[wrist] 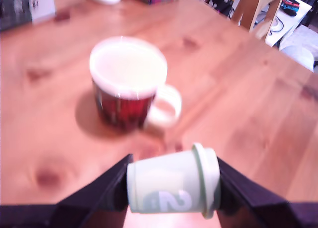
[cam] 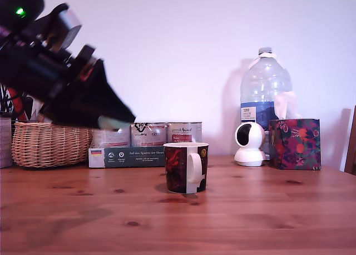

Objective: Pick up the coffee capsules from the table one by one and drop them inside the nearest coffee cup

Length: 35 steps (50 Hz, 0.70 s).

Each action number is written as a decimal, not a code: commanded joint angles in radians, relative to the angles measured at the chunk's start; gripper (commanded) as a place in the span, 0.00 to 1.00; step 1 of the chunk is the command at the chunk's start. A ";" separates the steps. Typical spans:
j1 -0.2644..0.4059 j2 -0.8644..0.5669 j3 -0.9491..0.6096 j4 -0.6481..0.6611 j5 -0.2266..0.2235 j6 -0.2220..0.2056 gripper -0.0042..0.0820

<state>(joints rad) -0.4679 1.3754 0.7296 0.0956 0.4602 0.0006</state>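
Note:
My gripper (cam: 115, 121) hangs high over the table (cam: 267, 210) at the exterior view's left, shut on a pale mint-green coffee capsule (wrist: 173, 186) that lies sideways between the black fingers, flanged rim to one side. In the exterior view only a pale sliver of that capsule (cam: 113, 122) peeks out at the fingertips. The coffee cup (cam: 186, 167), dark with red pattern and a white handle, stands on the table to the right of and below the gripper. In the wrist view the cup (wrist: 128, 84) is ahead of the capsule, and its white inside looks bare.
A wicker basket (cam: 49, 144) sits at the back left. Silver tins (cam: 149, 134) stand on a dark box (cam: 128, 156) behind the cup. A white camera (cam: 249, 144), a water bottle (cam: 265, 91) and a patterned tissue box (cam: 295, 144) stand at the back right.

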 commanded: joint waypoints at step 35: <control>-0.024 0.107 0.338 -0.253 -0.040 0.008 0.30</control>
<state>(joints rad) -0.4850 1.4303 1.0531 -0.1551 0.4206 0.0036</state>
